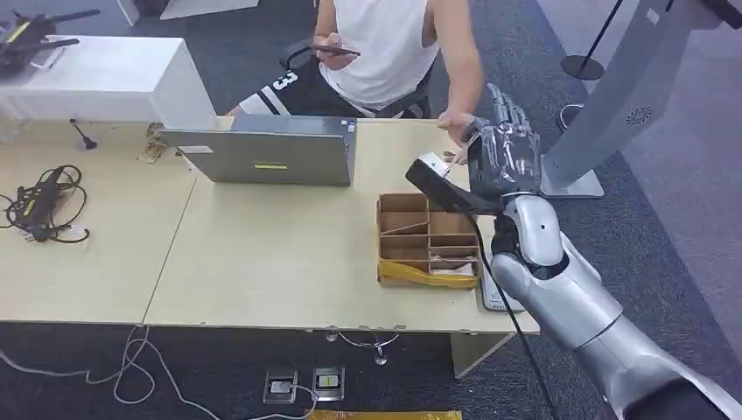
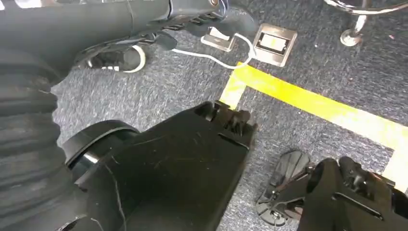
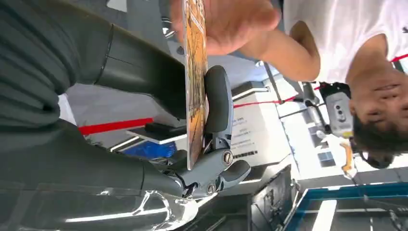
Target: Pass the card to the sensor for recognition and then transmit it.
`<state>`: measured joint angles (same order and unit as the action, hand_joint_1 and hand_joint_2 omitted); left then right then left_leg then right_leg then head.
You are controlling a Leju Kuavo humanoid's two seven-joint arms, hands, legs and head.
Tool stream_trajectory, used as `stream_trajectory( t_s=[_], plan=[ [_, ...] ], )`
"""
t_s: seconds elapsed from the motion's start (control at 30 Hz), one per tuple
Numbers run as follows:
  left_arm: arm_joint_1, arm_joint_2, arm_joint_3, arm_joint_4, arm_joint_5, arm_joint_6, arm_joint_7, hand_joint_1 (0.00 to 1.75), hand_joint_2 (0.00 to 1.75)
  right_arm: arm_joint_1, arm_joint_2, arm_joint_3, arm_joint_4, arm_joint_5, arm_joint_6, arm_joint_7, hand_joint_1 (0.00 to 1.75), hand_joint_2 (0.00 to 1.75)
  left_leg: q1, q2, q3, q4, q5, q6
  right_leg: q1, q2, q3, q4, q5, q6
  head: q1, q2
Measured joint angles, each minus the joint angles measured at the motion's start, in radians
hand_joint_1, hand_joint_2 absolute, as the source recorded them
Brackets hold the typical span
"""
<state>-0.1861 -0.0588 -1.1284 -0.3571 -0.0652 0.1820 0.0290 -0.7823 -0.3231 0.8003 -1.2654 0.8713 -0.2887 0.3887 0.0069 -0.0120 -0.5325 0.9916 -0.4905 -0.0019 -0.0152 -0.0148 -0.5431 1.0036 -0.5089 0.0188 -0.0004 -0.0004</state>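
My right hand (image 1: 503, 153) is raised over the table's far right corner, toward a seated person. In the right wrist view the orange printed card (image 3: 195, 86) stands edge-on, pinched between my grey thumb (image 3: 219, 98) and the dark fingers (image 3: 139, 72). The person's hand (image 3: 226, 24) grips the card's far end, so both of us hold it. In the head view that person's hand (image 1: 457, 125) reaches in beside my fingers. A flat grey device (image 1: 495, 296), possibly the sensor, lies on the table under my forearm. My left hand's ribbed cover (image 2: 26, 139) shows over the floor, with its fingers in view.
A brown compartment box (image 1: 427, 238) sits on the wooden table (image 1: 262, 262) just left of my right arm. A grey laptop (image 1: 271, 156) stands at the far edge, cables (image 1: 39, 206) lie at the left, and a grey stand (image 1: 612, 96) rises at the right. The person holds a phone (image 1: 337, 51).
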Motion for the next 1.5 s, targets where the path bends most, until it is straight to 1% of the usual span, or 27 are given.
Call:
stream_trajectory(
  t_s=[0.2,0.33,0.5,0.53,0.57,0.8,0.97,1.03,1.13,1.2,1.23,1.3,1.4,1.43,1.47,1.5],
  plan=[
    [-0.002,-0.005,-0.002,0.0,-0.007,-0.003,0.004,0.0,1.75,-0.024,0.03,0.019,0.012,0.001,0.011,0.0,1.75,1.75,0.0,0.0,0.0,0.0,0.0,0.0,0.0,0.0,0.0,0.0,0.0,0.0,0.0,0.0],
    [-0.006,-0.006,-0.006,0.0,-0.025,-0.003,0.005,0.0,1.75,-0.043,0.046,0.032,0.026,0.007,0.046,-0.001,1.75,1.75,0.0,0.0,0.0,0.0,0.0,0.0,0.0,0.0,0.0,0.0,0.0,0.0,0.0,0.0],
    [-0.015,-0.012,-0.018,0.0,-0.054,-0.003,0.013,0.0,1.75,-0.07,0.095,0.044,0.115,0.01,0.081,-0.004,1.75,1.75,0.0,0.0,0.0,0.0,0.0,0.0,0.0,0.0,0.0,0.0,0.0,0.0,0.0,0.0],
    [-0.015,-0.015,-0.018,0.0,-0.058,-0.003,0.013,0.0,1.75,-0.072,0.106,0.047,0.137,0.013,0.082,-0.005,0.26,1.75,0.0,0.0,0.0,0.0,0.0,0.0,0.0,-0.001,0.0,0.0,0.0,0.0,0.0,0.0],
    [-0.016,-0.016,-0.018,0.0,-0.061,-0.003,0.013,0.0,1.75,-0.075,0.116,0.05,0.158,0.016,0.082,-0.005,0.0,1.75,0.0,0.0,0.0,0.0,0.0,0.0,0.0,-0.001,0.0,0.0,0.0,0.0,0.0,0.0],
    [-0.016,-0.023,-0.019,0.0,-0.082,-0.003,0.014,0.0,1.75,-0.081,0.172,0.066,0.292,0.04,0.062,0.002,0.0,1.75,0.0,0.0,0.0,0.0,0.0,0.0,0.0,0.0,0.0,0.0,0.0,0.0,0.0,0.0],
    [-0.016,-0.024,-0.019,0.0,-0.096,-0.003,0.014,0.0,1.75,-0.081,0.193,0.065,0.343,0.045,0.052,-0.005,0.0,1.75,0.0,0.0,0.0,0.0,0.0,0.0,0.0,0.0,0.0,0.0,0.0,0.0,0.0,0.0],
    [-0.016,-0.024,-0.019,0.0,-0.102,-0.003,0.014,0.0,1.75,-0.08,0.198,0.061,0.354,0.04,0.043,-0.019,0.0,1.75,0.0,0.0,0.0,0.0,0.0,0.0,0.0,0.0,-0.001,0.0,0.0,0.0,0.0,0.0],
    [-0.016,-0.024,-0.019,0.0,-0.11,-0.003,0.014,0.0,1.75,-0.076,0.2,0.047,0.357,-0.002,0.019,-0.052,0.0,1.75,0.0,0.0,0.0,0.0,0.0,0.0,0.0,0.0,-0.001,0.0,0.0,0.0,0.0,0.0],
    [-0.016,-0.024,-0.019,0.0,-0.113,-0.003,0.014,0.0,1.75,-0.067,0.2,0.03,0.356,-0.057,0.019,-0.086,0.0,1.75,0.0,0.0,0.0,0.0,0.0,0.0,0.0,0.0,-0.001,0.0,0.0,0.0,0.0,0.0],
    [-0.016,-0.024,-0.019,0.0,-0.114,-0.003,0.014,0.0,1.75,-0.058,0.2,0.021,0.352,-0.11,0.031,-0.117,0.0,1.75,0.0,0.0,0.0,0.0,0.0,0.0,0.0,0.0,-0.001,0.0,0.0,0.0,0.0,0.0],
    [-0.016,-0.024,-0.019,0.0,-0.119,-0.003,0.014,0.0,1.75,-0.031,0.2,0.0,0.326,-0.249,0.079,-0.198,0.0,1.75,0.0,0.0,0.0,0.0,0.0,0.0,0.0,0.0,-0.001,0.0,0.0,0.0,0.0,0.0],
    [-0.016,-0.024,-0.019,0.0,-0.119,-0.003,0.014,0.0,1.75,-0.031,0.2,0.0,0.326,-0.249,0.079,-0.198,0.0,1.75,0.0,0.0,0.0,0.0,0.0,0.0,0.0,0.0,-0.001,0.0,0.0,0.0,0.0,0.0],
    [-0.016,-0.024,-0.019,0.0,-0.122,-0.003,0.014,0.0,1.75,-0.019,0.199,-0.006,0.312,-0.312,0.104,-0.23,0.0,1.75,0.0,0.0,0.0,0.0,0.0,0.0,0.0,0.0,-0.001,0.0,0.0,0.0,0.0,0.0],
    [-0.016,-0.023,-0.018,0.0,-0.133,-0.003,0.014,0.0,1.75,0.039,0.192,-0.018,0.24,-0.494,0.186,-0.311,0.0,1.75,0.0,0.0,0.001,0.0,0.0,0.0,0.0,0.001,-0.001,0.0,0.0,0.0,0.0,0.0],
    [-0.016,-0.021,-0.017,0.0,-0.138,-0.003,0.012,0.0,1.75,0.112,0.169,-0.015,0.13,-0.559,0.222,-0.336,0.0,1.75,0.0,0.0,0.0,0.0,0.0,0.0,0.001,0.0,-0.001,0.0,0.0,0.0,0.0,0.0]
  ],
)
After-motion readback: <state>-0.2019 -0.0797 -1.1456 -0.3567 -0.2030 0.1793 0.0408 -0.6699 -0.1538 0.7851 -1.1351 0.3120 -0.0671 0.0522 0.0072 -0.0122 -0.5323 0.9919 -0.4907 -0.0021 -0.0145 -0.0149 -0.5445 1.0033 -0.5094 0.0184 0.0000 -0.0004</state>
